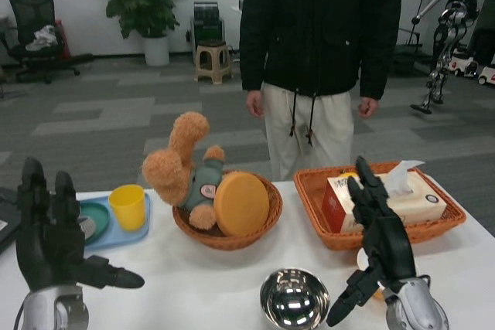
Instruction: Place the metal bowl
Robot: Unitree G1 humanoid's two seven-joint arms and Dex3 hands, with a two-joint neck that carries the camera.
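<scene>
White tabletop [201, 284] is carrying the metal bowl [294, 297]. Just right of it, the right robot hand [380, 249] is hovering, fingers apart, empty. A rushed grasp risks the slick bowl skidding.

Your black many-fingered left hand [52, 237] is raised at the near left corner of the white table [193, 284], fingers upright and apart, thumb out sideways, holding nothing. Your black right hand [381, 241] stands near the right edge, fingers spread upward, likewise empty.

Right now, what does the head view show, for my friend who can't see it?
A shiny metal bowl sits on the white table between two open robot hands, left robot hand and right robot hand. Behind it a round basket holds a teddy bear.
</scene>
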